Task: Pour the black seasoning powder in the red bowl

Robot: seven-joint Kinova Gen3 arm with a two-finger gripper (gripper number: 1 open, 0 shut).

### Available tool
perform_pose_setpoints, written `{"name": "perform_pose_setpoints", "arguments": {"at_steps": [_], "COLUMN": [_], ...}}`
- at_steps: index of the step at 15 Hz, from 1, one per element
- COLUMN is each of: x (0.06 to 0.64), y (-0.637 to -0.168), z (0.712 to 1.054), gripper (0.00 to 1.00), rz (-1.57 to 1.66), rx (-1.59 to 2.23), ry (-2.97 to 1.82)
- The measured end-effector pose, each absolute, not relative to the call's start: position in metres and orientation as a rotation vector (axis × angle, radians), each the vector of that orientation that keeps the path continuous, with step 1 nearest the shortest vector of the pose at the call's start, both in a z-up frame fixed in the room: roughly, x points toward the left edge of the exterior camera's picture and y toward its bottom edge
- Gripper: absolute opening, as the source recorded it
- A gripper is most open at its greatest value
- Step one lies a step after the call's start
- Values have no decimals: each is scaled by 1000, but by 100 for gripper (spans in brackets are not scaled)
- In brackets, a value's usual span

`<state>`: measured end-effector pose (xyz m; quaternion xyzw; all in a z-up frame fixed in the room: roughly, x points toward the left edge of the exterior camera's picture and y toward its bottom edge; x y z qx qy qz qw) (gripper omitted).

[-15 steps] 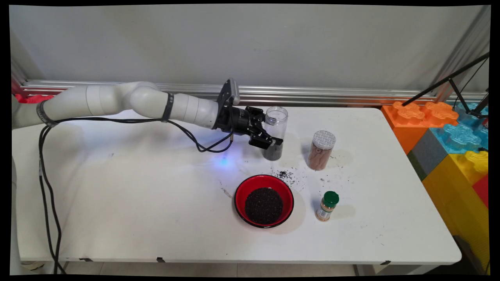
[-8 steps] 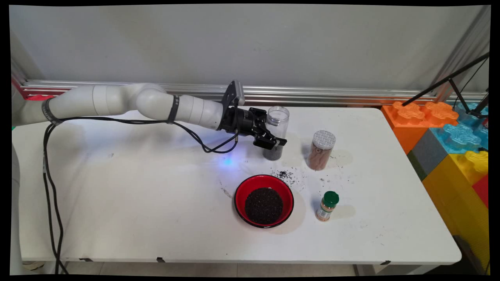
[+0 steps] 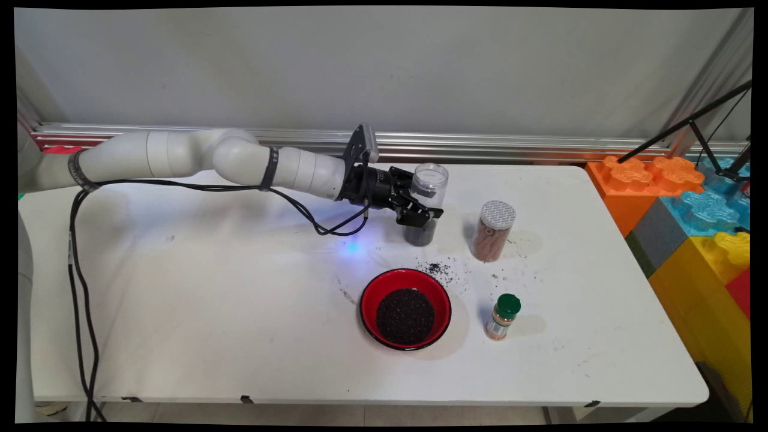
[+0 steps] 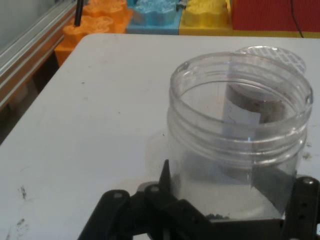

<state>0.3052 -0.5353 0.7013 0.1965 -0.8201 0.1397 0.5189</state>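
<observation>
White table with rounded corners, scuffed and speckled with dark crumbs near centre. Plain grey wall behind, aluminium rail running along its base. Stack of big toy-style blocks at right, orange, blue, grey, yellow, red, touching table's far right corner. Black tripod leg slanting over the blocks. Pale floor under near edge.

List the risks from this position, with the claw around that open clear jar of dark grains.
1. The lidless clear plastic jar leans in the black two-finger claw; its remaining dark grains could spill, as black specks already litter the white table.
2. The tall clear jar with the white patterned lid stands close to its right; a sideways swing might topple it.
3. The grip looks low, so the jar may slip.
</observation>
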Motion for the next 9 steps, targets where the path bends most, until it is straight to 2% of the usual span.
{"name": "perform_pose_setpoints", "arguments": {"at_steps": [9], "x": [316], "y": [-533], "z": [715], "gripper": [0], "rz": [343], "rx": [488], "ry": [-1955]}}
